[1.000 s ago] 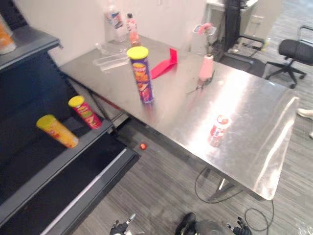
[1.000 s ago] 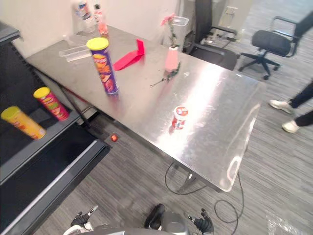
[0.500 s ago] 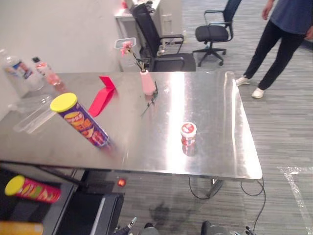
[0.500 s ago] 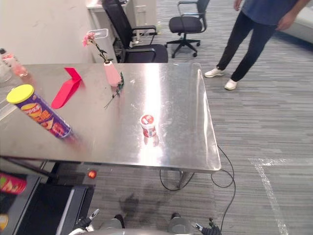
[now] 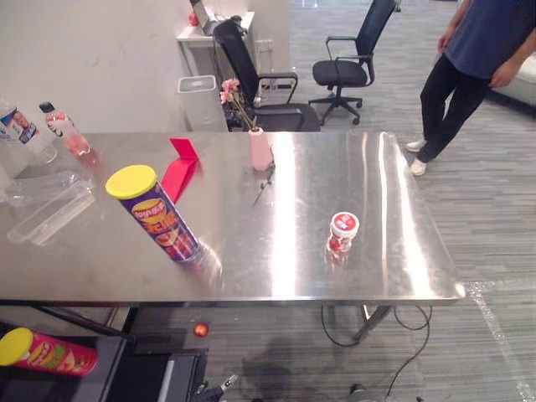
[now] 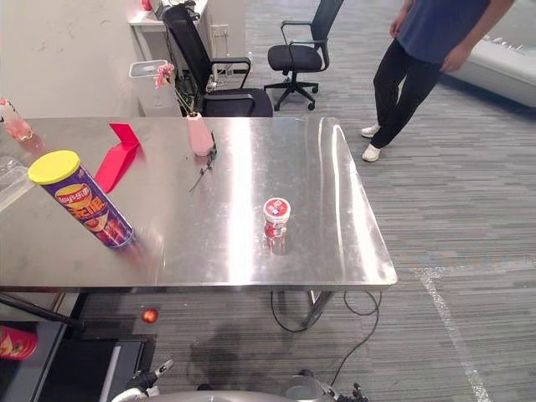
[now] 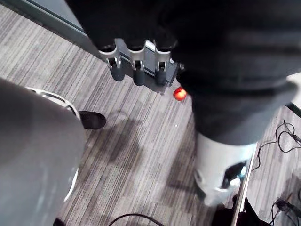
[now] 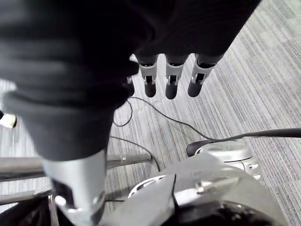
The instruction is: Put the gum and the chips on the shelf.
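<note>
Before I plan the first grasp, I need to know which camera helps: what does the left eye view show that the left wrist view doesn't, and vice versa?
Left eye view, not the wrist view: the table, with the purple chips can standing near its front edge and the gum tub upright to its right, plus a red chips can lying on the shelf. The left wrist view adds the left hand close up, fingers straight and holding nothing. Both show the small red ball on the floor.
</note>
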Available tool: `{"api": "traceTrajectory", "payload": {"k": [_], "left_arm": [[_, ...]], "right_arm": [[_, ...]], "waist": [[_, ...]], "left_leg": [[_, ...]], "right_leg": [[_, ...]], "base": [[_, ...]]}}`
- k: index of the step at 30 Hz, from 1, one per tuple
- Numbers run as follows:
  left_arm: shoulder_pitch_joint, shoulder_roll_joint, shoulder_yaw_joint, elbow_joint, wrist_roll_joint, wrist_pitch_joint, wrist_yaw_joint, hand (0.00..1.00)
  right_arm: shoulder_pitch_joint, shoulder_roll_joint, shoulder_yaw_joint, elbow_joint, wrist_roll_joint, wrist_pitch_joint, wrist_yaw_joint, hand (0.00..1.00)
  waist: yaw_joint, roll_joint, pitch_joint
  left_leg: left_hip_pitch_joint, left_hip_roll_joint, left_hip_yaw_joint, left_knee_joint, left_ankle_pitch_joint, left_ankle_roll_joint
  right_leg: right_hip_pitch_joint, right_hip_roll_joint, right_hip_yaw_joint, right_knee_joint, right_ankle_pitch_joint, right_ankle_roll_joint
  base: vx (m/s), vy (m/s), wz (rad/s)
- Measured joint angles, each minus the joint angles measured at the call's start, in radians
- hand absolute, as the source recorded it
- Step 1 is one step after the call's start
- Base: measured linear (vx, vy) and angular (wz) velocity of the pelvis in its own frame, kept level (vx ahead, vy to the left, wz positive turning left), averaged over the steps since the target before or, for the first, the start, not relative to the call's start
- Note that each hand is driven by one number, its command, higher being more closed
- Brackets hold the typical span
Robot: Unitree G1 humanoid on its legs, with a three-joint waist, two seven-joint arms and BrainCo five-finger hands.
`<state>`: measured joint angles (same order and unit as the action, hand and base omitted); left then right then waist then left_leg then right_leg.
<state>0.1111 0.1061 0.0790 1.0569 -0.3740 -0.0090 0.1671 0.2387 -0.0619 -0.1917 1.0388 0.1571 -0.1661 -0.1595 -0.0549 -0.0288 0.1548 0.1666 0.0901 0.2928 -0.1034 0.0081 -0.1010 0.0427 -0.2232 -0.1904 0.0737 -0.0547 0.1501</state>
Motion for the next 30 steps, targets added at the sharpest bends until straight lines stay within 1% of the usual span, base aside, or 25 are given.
{"api": "traceTrajectory", "payload": {"k": [4,6,7,9,10,11,12,13,14,15,16,17,18,19,20,22,24,26,27,28,30], "left_arm": [[0.001,-0.003,0.006,0.008,0.0,0.0,0.001,0.0],[0.002,-0.003,0.01,0.008,0.0,0.005,0.002,0.0],[0.002,-0.003,0.016,0.008,0.0,0.008,0.001,0.0],[0.005,-0.003,0.044,0.007,0.002,0.012,0.0,0.0],[0.006,-0.003,0.049,0.005,0.001,0.013,0.0,0.0],[0.013,-0.004,0.063,-0.004,0.002,0.014,0.0,0.0],[0.019,-0.003,0.073,-0.005,0.002,0.014,-0.001,0.0],[0.032,0.0,0.096,-0.01,0.006,0.019,-0.011,0.0],[0.049,0.003,0.115,-0.025,0.006,0.021,-0.019,0.0],[0.055,0.003,0.125,-0.03,0.006,0.021,-0.019,0.0],[0.069,0.004,0.139,-0.042,0.007,0.021,-0.02,0.0],[0.079,0.003,0.154,-0.053,0.006,0.021,-0.021,0.0],[0.087,0.003,0.16,-0.062,0.007,0.021,-0.02,0.0],[0.092,0.005,0.166,-0.065,0.023,0.019,-0.019,0.0],[0.093,0.007,0.165,-0.068,0.038,0.018,-0.018,0.0],[0.102,0.007,0.163,-0.087,0.042,0.016,-0.017,0.0],[0.119,0.007,0.158,-0.113,0.042,0.009,-0.014,0.0],[0.125,0.007,0.148,-0.121,0.042,0.009,-0.006,0.0],[0.127,0.007,0.137,-0.126,0.042,0.01,0.0,0.0],[0.129,0.007,0.131,-0.129,0.042,0.012,0.002,0.0],[0.141,0.004,0.114,-0.14,0.043,0.02,-0.006,0.0]], "right_arm": [[-0.002,0.003,-0.042,0.035,0.13,0.032,-0.017,0.0],[-0.003,0.007,-0.089,0.041,0.227,0.041,-0.057,0.0],[-0.003,0.007,-0.1,0.042,0.249,0.042,-0.065,0.0],[-0.003,0.008,-0.167,0.043,0.322,0.044,-0.102,0.0],[-0.004,0.008,-0.193,0.043,0.337,0.044,-0.113,0.0],[-0.008,0.003,-0.253,0.043,0.371,0.043,-0.129,0.0],[-0.012,0.0,-0.286,0.041,0.384,0.044,-0.137,0.0],[-0.023,-0.014,-0.363,0.035,0.406,0.062,-0.134,0.0],[-0.032,-0.032,-0.427,0.028,0.445,0.045,-0.158,0.0],[-0.036,-0.045,-0.467,0.025,0.455,0.039,-0.165,0.0],[-0.042,-0.073,-0.537,0.002,0.474,0.031,-0.169,0.0],[-0.046,-0.107,-0.589,-0.042,0.477,0.03,-0.172,0.0],[-0.051,-0.127,-0.606,-0.064,0.477,0.028,-0.176,0.0],[-0.065,-0.167,-0.637,-0.113,0.477,0.021,-0.183,0.0],[-0.087,-0.207,-0.658,-0.161,0.474,0.012,-0.186,0.0],[-0.118,-0.248,-0.665,-0.226,0.468,-0.008,-0.188,0.0],[-0.167,-0.292,-0.64,-0.347,0.426,-0.026,-0.194,0.0],[-0.194,-0.322,-0.59,-0.425,0.384,-0.03,-0.201,0.0],[-0.203,-0.333,-0.562,-0.484,0.35,-0.036,-0.2,0.0],[-0.208,-0.337,-0.549,-0.512,0.339,-0.041,-0.199,0.0],[-0.219,-0.347,-0.498,-0.621,0.277,-0.044,-0.167,0.0]], "waist": [[0.002,-0.007,-0.01],[0.003,-0.006,-0.021],[0.003,-0.008,-0.022],[0.004,-0.012,-0.029],[0.004,-0.013,-0.03],[0.006,-0.015,-0.03],[0.007,-0.017,-0.032],[0.01,-0.02,-0.036],[0.009,-0.02,-0.036],[0.01,-0.023,-0.037],[0.011,-0.024,-0.039],[0.012,-0.024,-0.04],[0.012,-0.023,-0.041],[0.012,-0.023,-0.042],[0.01,-0.021,-0.043],[0.006,-0.023,-0.042],[0.004,-0.024,-0.042],[0.003,-0.021,-0.043],[0.003,-0.02,-0.044],[0.003,-0.019,-0.044],[0.004,-0.015,-0.046]], "left_leg": [[-0.003,0.006,-0.004,0.0,0.001,-0.004],[-0.005,0.009,0.001,0.0,-0.003,-0.008],[-0.003,0.009,0.002,0.0,-0.005,-0.01],[0.001,0.012,0.012,0.0,-0.013,-0.015],[0.005,0.013,0.017,0.0,-0.016,-0.016],[0.013,0.018,0.031,0.0,-0.021,-0.018],[0.014,0.02,0.038,0.0,-0.021,-0.018],[0.019,0.026,0.057,0.0,-0.028,-0.025],[0.032,0.031,0.071,0.0,-0.035,-0.025],[0.035,0.034,0.081,0.0,-0.038,-0.026],[0.047,0.037,0.091,0.0,-0.046,-0.029],[0.056,0.04,0.109,0.0,-0.054,-0.034],[0.061,0.04,0.114,0.001,-0.057,-0.035],[0.067,0.041,0.131,0.002,-0.061,-0.034],[0.072,0.039,0.137,0.004,-0.065,-0.035],[0.08,0.039,0.143,0.007,-0.069,-0.035],[0.092,0.041,0.163,0.007,-0.077,-0.039],[0.099,0.041,0.166,0.007,-0.08,-0.04],[0.098,0.041,0.166,0.007,-0.082,-0.04],[0.098,0.041,0.166,0.007,-0.083,-0.039],[0.098,0.041,0.165,0.008,-0.085,-0.039]], "right_leg": [[0.018,0.004,-0.024,-0.026,0.001,0.001],[0.027,0.011,-0.023,-0.055,0.01,0.0],[0.031,0.011,-0.022,-0.063,0.018,0.001],[0.043,0.016,-0.018,-0.087,0.04,0.003],[0.049,0.018,-0.017,-0.092,0.049,0.0],[0.05,0.024,-0.004,-0.097,0.057,0.004],[0.05,0.028,0.003,-0.101,0.058,0.003],[0.05,0.035,0.016,-0.109,0.06,0.001],[0.05,0.041,0.028,-0.109,0.06,0.002],[0.05,0.044,0.032,-0.109,0.061,0.002],[0.051,0.048,0.035,-0.109,0.061,0.002],[0.051,0.051,0.035,-0.109,0.061,0.002],[0.051,0.052,0.036,-0.109,0.061,0.002],[0.05,0.053,0.036,-0.108,0.061,0.002],[0.049,0.053,0.035,-0.107,0.062,0.001],[0.05,0.054,0.035,-0.107,0.062,0.001],[0.048,0.06,0.035,-0.107,0.066,-0.005],[0.048,0.061,0.035,-0.107,0.066,-0.005],[0.046,0.061,0.035,-0.107,0.066,-0.005],[0.045,0.061,0.035,-0.107,0.066,-0.005],[0.045,0.061,0.034,-0.108,0.066,-0.005]], "base": [[-0.01,0.005,0.06],[0.04,0.02,-0.05],[0.06,0.03,-0.08],[0.07,0.028,-0.1],[0.1,0.018,-0.2],[0.09,0.01,-0.24],[0.09,0.012,-0.39],[0.13,0.004,-0.4],[0.13,0.006,-0.39],[0.15,0.005,-0.34],[0.11,0.013,-0.33],[0.11,0.013,-0.35],[0.09,0.017,-0.36],[0.07,0.016,-0.31],[0.06,0.015,-0.26],[0.03,0.004,-0.19],[0.01,-0.011,-0.27],[-0.02,-0.02,-0.12],[0.0,0.0,0.0],[0.0,0.0,0.0],[0.0,0.0,0.0]]}}
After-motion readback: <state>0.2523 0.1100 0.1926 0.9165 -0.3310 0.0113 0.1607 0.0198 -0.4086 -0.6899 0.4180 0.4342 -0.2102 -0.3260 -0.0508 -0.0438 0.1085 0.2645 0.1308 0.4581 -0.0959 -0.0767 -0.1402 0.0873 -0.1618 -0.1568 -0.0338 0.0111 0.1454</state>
